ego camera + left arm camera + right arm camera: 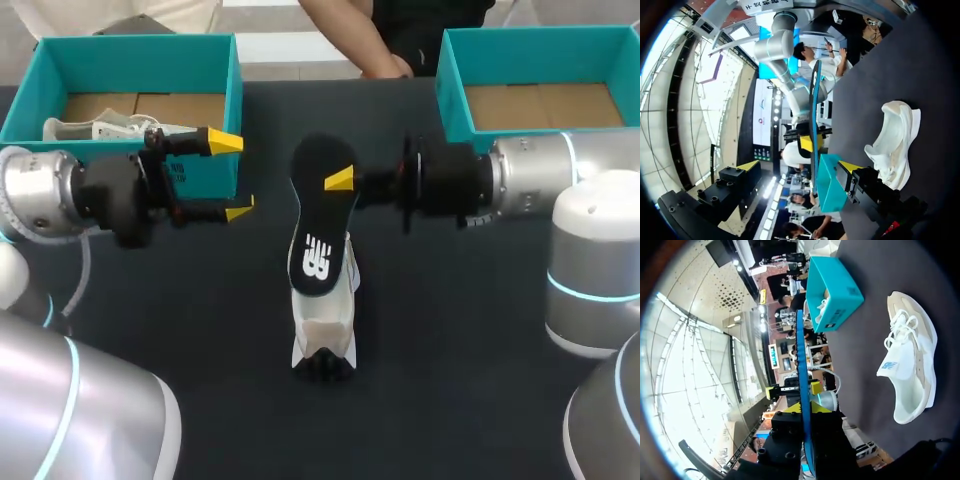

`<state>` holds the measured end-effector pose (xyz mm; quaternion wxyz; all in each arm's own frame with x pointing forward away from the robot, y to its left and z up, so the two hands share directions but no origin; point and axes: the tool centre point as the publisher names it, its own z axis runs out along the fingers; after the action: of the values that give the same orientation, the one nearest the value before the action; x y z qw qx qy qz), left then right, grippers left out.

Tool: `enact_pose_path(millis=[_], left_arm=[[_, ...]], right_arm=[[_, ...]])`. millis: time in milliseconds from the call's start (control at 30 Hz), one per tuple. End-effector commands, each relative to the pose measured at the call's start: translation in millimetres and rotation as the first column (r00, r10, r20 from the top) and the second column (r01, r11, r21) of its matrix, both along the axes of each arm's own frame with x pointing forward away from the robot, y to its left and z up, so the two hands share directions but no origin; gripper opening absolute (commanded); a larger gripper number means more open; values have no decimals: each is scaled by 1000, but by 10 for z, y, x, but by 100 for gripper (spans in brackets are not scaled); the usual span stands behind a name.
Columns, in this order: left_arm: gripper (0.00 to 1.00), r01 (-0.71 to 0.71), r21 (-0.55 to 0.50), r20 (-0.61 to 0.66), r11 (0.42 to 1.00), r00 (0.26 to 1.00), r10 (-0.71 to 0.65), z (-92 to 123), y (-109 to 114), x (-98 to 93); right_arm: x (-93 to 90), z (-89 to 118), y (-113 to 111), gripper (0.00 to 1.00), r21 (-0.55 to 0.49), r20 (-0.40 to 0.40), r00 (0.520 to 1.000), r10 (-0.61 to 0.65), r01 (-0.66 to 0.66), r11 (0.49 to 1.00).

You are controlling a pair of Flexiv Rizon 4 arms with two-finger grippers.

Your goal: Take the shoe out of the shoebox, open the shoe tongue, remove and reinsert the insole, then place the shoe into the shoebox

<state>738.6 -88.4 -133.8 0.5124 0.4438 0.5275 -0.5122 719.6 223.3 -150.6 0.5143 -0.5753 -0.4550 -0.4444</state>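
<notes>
**Insole held in the air, shoe on the counter**

The right gripper [335, 182] is clamped on the dark insole [322, 215], which it holds above the middle of the dark counter [450, 350]. In the right wrist view the insole [801, 390] runs edge-on between that gripper's fingers. One yellow tip shows against the insole in the head view; the other is hidden behind it.

The white shoe [325, 335] stands on its sole on the counter, outside both boxes, under the insole's lower end. Whether the two touch there is hard to tell from above.

The left gripper [232, 176] hangs just left of the insole with its fingers spread wide and nothing between them, in front of the left shoebox [130, 62]. A second shoe [95, 127] lies inside that box. The right shoebox [540, 55] sits at the far right corner, behind the right arm, with its cardboard floor showing.
</notes>
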Motion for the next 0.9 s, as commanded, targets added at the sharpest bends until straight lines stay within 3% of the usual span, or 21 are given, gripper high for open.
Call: enact_pose_path(millis=[33,433,567,667,733,900], left_arm=[[100,0,-100,3,995,1000,0,-87,-134,120],[100,42,-91,-16,995,999,-44,-190,-406,183],[87,47,-89,-19,995,999,-49,-215,-470,192],[55,54,-90,-20,994,998,-56,-207,-509,162],[50,57,-92,-21,994,998,-59,-200,-522,144],[53,57,-74,-6,996,998,-58,-177,-532,122]], right_arm=[[-53,-25,116,0,6,-1,1000,-3,3,1000],[-77,-55,232,0,7,9,1000,16,-16,1000],[-74,-63,247,0,7,10,1000,19,-19,1000],[-71,-72,259,0,7,9,1000,24,-24,1000],[-70,-74,261,0,5,7,1000,24,-24,1000],[-50,-85,264,0,-5,5,1000,22,-22,1000]])
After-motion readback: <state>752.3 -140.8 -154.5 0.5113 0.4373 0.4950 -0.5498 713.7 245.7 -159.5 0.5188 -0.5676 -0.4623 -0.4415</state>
